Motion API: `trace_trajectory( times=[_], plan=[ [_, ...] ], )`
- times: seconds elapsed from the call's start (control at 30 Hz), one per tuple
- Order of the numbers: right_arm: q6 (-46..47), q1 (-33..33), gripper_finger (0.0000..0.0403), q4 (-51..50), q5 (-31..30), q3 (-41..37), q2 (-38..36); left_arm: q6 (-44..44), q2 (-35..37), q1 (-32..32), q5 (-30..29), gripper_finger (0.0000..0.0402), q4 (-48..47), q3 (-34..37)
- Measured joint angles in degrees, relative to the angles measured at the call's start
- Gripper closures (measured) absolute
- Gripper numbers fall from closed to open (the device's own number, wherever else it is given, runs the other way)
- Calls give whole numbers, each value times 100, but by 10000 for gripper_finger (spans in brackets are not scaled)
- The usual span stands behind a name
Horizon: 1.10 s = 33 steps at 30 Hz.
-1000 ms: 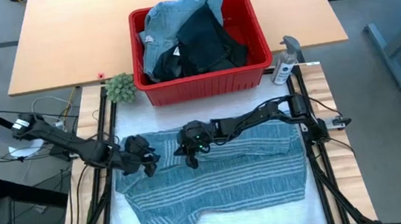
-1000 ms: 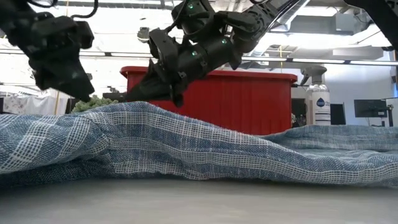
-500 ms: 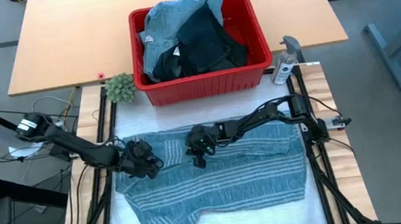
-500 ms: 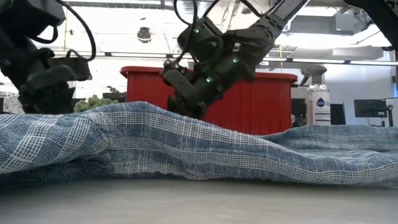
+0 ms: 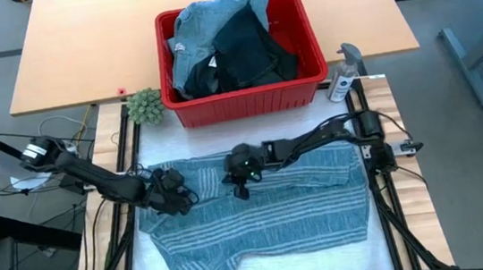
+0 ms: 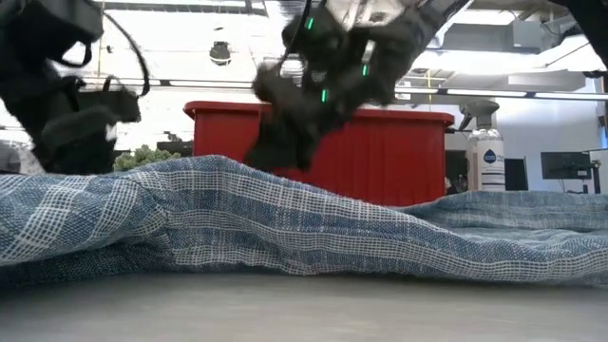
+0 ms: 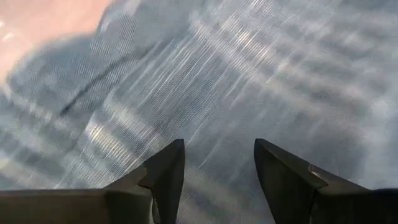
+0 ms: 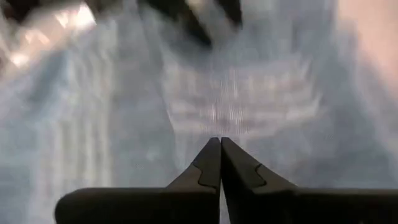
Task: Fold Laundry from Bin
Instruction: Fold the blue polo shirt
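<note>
A blue-grey white-striped shirt (image 5: 259,214) lies spread over the white table top, rumpled into a low ridge (image 6: 285,218). My left gripper (image 5: 179,195) is open and low over the shirt's left part, with striped cloth (image 7: 249,74) beyond its fingers. My right gripper (image 5: 240,185) is shut, with nothing visible between its fingers (image 8: 219,142). It slants down over the shirt's far middle. Behind the shirt stands the red bin (image 5: 247,106), holding light blue and dark laundry (image 5: 222,38). My left gripper's open fingers (image 7: 168,168) stand just over the shirt's left part; whether they touch the cloth I cannot tell. My right gripper's shut fingertips (image 6: 271,152) slant down from the table's right, close above the shirt's ridge; whether they touch it I cannot tell.
A spray bottle (image 5: 343,75) stands at the bin's right corner and a small green plant (image 5: 144,106) at its left. Dark frame rails (image 5: 128,165) run along both sides of the white pad. A wooden table top (image 5: 80,53) lies beyond.
My left gripper has sunk toward the shirt's left part, tipping further down, and stays open. My right gripper dipped to the shirt's ridge, drew back a little toward the table's right and rose slightly. The shirt lies as before.
</note>
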<state>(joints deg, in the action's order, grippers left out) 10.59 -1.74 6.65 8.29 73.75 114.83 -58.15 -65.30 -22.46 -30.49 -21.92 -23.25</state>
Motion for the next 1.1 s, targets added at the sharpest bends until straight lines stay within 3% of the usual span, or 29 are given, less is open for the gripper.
trace_trajectory(
  times=[0.2, 0.33, 0.5, 0.7, 0.87, 1.1],
  plan=[
    [-318, -35, 367, -326, -440, 4, -512, -420, 303, 1, 34, 219, -745, -30],
    [-378, -25, 377, -453, -354, 1, -601, -531, 558, -48, 181, 219, -603, -30],
    [-633, 350, 372, -867, 583, -12, -730, 357, 1172, -81, 438, 219, -135, -243],
    [-1041, 1038, 355, -2567, 783, 1, -1533, 1394, 1530, -120, 1288, 219, -149, -1283],
    [-599, 1880, 353, -4580, 443, 1, -2184, 1860, 797, -705, 1801, 219, -686, -2685],
    [508, 3150, 353, -6300, -751, 1, -2835, 1836, -1156, -1654, 1940, 219, -2348, -4816]
  ],
)
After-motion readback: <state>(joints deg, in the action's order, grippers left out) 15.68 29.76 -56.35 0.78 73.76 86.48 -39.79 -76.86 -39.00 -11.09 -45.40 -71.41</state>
